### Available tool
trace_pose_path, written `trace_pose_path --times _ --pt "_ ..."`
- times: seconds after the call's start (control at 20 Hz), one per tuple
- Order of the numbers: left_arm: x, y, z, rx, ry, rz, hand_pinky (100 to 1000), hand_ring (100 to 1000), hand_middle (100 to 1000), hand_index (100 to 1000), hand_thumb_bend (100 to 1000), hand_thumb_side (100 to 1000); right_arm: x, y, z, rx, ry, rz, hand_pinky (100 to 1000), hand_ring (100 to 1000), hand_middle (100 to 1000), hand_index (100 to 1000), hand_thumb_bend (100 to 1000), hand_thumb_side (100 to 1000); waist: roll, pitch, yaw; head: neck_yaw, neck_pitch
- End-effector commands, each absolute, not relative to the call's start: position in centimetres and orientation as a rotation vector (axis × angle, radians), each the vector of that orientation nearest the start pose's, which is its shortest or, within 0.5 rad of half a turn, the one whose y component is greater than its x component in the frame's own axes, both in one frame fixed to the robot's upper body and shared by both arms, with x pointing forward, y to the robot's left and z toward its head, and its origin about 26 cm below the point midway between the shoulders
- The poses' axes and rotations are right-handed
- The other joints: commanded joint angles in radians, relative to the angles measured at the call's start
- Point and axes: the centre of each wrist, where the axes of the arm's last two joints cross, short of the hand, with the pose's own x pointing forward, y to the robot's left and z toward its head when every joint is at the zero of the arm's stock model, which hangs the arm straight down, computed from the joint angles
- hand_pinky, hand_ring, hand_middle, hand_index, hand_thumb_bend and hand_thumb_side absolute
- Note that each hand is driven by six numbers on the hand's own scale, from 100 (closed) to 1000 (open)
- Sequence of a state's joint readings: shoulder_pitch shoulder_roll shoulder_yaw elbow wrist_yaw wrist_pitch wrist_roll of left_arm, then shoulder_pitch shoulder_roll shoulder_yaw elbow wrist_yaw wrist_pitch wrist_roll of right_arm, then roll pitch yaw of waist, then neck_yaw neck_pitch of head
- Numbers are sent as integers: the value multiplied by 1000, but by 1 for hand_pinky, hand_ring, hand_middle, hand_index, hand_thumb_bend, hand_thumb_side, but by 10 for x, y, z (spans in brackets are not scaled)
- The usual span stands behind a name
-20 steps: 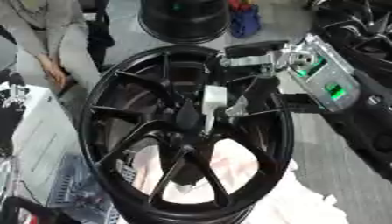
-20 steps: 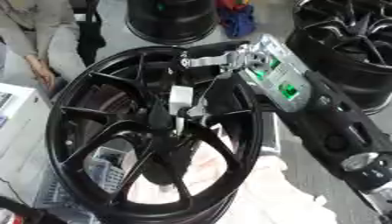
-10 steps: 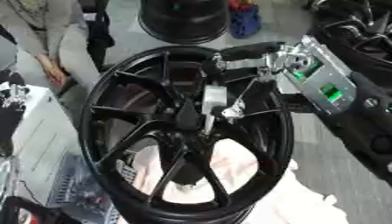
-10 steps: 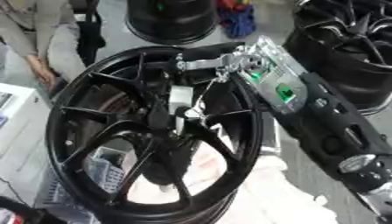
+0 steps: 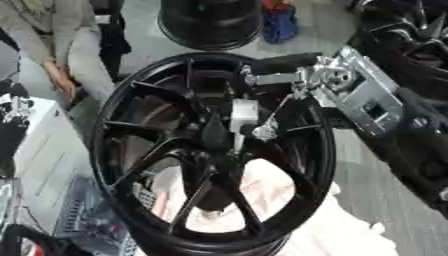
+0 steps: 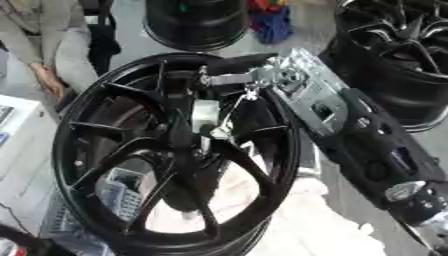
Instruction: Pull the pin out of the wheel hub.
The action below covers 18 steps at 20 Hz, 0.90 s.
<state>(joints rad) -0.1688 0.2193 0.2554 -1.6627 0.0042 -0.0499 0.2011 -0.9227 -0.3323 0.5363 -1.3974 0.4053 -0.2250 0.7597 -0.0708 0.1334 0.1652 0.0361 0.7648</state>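
Black wheel hub (image 5: pixel 157 165) fills centre frame. Right hand (image 5: pixel 289 85) enters from 2 o'clock, fingers pinching pale pin (image 5: pixel 242 117) at the hub's centre. White cloth (image 5: pixel 341 235) at 5 o'clock.

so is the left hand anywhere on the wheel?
No, only the right hand reaches over the wheel at its hub; the left hand shows at the left edge.

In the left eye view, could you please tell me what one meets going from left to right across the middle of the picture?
White box → black wheel's left rim → wheel hub → white pin → right hand.
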Motion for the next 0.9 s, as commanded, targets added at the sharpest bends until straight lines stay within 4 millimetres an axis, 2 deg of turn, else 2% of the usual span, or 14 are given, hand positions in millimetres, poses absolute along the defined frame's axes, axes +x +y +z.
trace_pose_path --times 0.05,0.45,0.6,0.7,0.9 --pt "311 344 95 480 -1928 163 810 616 730 775 230 444 404 -108 225 136 2220 -2827 534 661 693 734 220 158 8 -10 1 0 5" --pt "311 344 95 482 -1928 163 810 616 730 775 230 445 405 -110 220 155 2228 -2824 497 626 662 703 178 120 7 -11 1 0 5" --pt "311 344 95 485 -1928 163 811 615 730 775 230 444 404 -111 222 175 2254 -2795 456 568 609 647 100 100 6 -11 1 0 5" --pt "311 344 95 484 -1928 164 811 615 730 775 229 445 403 -111 224 189 2277 -2766 427 524 578 612 100 100 6 -12 1 1 5" --pt "312 344 96 485 -1929 164 812 615 730 775 229 444 400 -111 228 214 2314 -2713 397 491 555 575 100 100 6 -12 1 0 5"
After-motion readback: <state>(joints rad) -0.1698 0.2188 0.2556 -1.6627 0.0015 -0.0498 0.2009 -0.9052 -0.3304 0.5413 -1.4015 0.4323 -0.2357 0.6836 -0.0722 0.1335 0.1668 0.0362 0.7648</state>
